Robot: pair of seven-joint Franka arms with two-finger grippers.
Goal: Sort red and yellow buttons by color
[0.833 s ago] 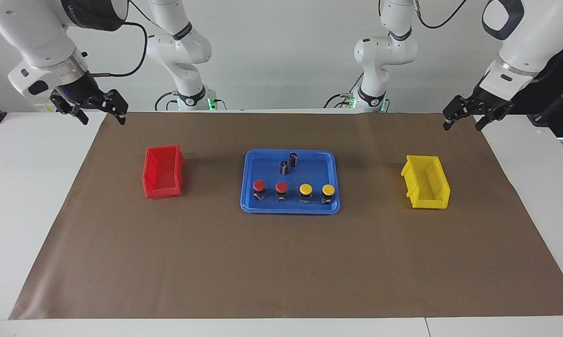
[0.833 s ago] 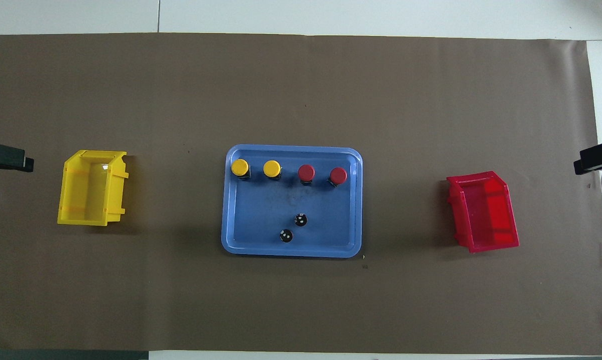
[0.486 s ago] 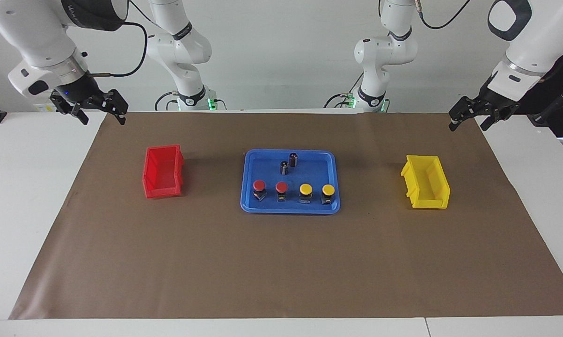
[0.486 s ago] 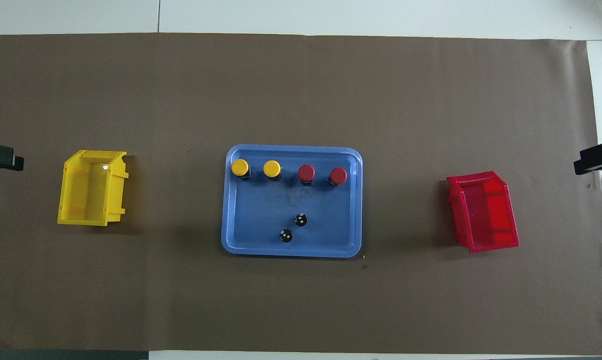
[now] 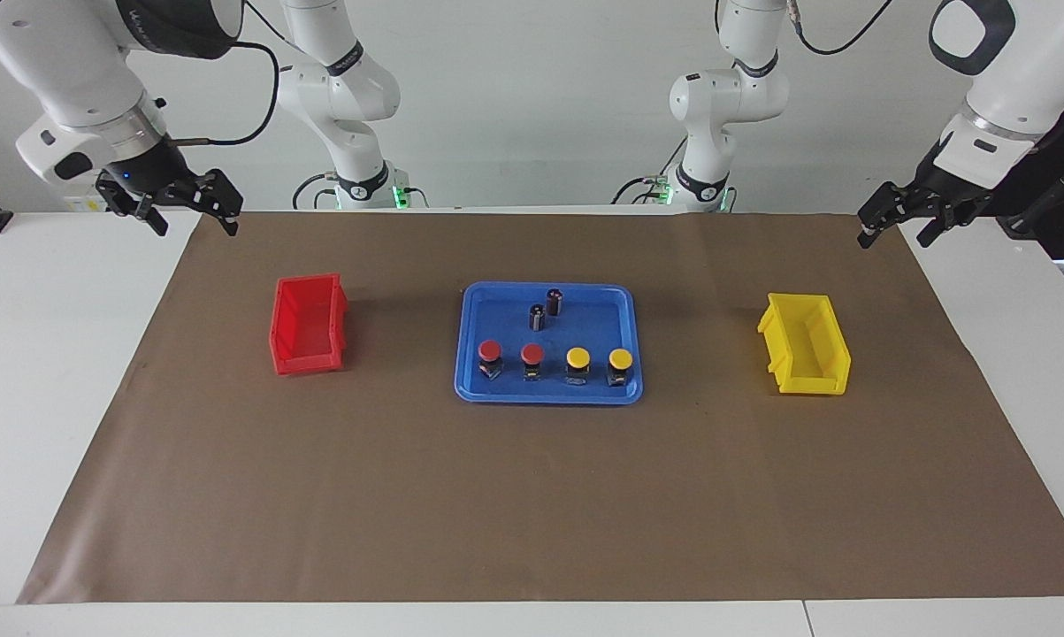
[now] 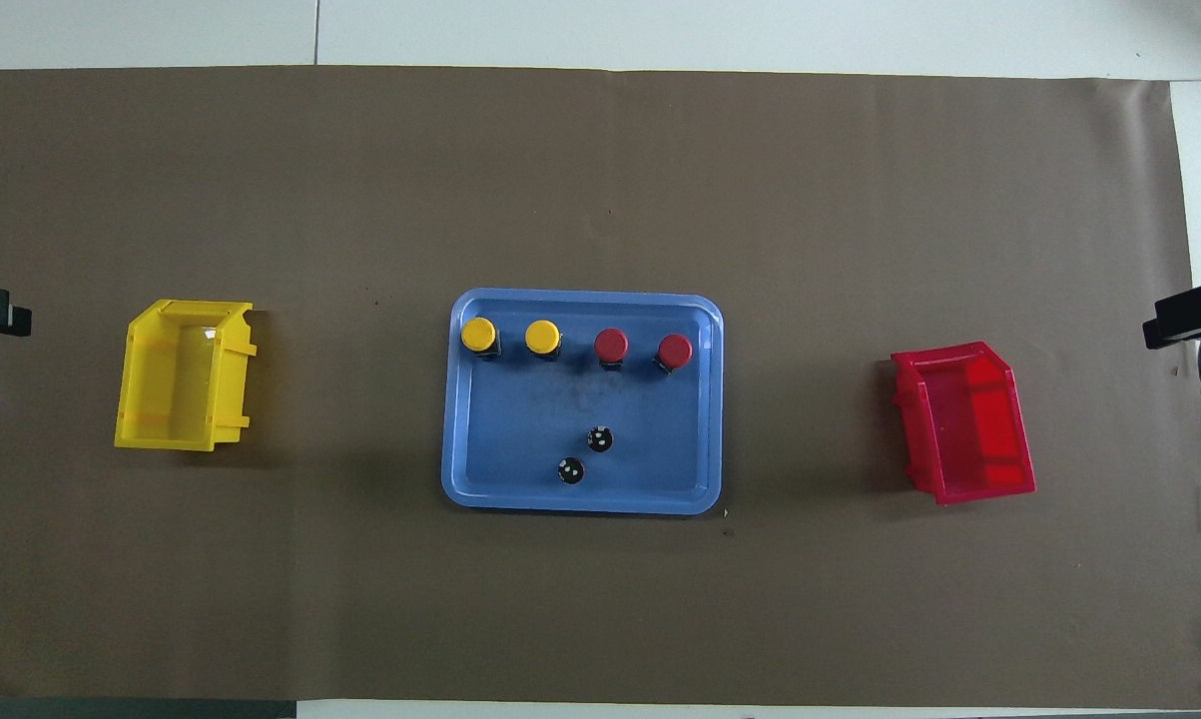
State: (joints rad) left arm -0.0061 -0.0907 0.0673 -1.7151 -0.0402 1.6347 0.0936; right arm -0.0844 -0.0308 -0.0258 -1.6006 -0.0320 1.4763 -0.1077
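over the middle of the mat's side edge at the left arm's end, the left gripper (image 5: 894,219) hangs in the air with its jaws apart and nothing between them; over the middle of the opposite side edge at the right arm's end the right gripper (image 5: 182,205) hangs likewise, spread and empty. neither touches anything, and both are well apart from the blue tray (image 5: 624,305) at the middle of the brown mat (image 5: 532,513).

out from the left gripper, the yellow bin (image 5: 806,354) comes first, then the tray; out from the right gripper, the red bin (image 5: 309,326), then the tray. each bin's long axis runs from the robots toward the table's outer edge.

the four buttons stand upright in one row along the tray's edge farthest from the robots, the row running arm to arm: the outer yellow button (image 5: 620,364) and the inner yellow button (image 5: 577,365) toward the left arm's end, the inner red button (image 5: 532,361) and the outer red button (image 5: 490,358) toward the right arm's. so each colour sits on the side of its own bin and its nearer arm; no crossing looks needed.

two dark cylinders (image 5: 546,308) stand nearer the robots, between the arms and the row, so a descent from above looks safer than a low sweep. neighbours in the row are close, and the tray lip is just beside them. bare mat lies open between tray and bins.
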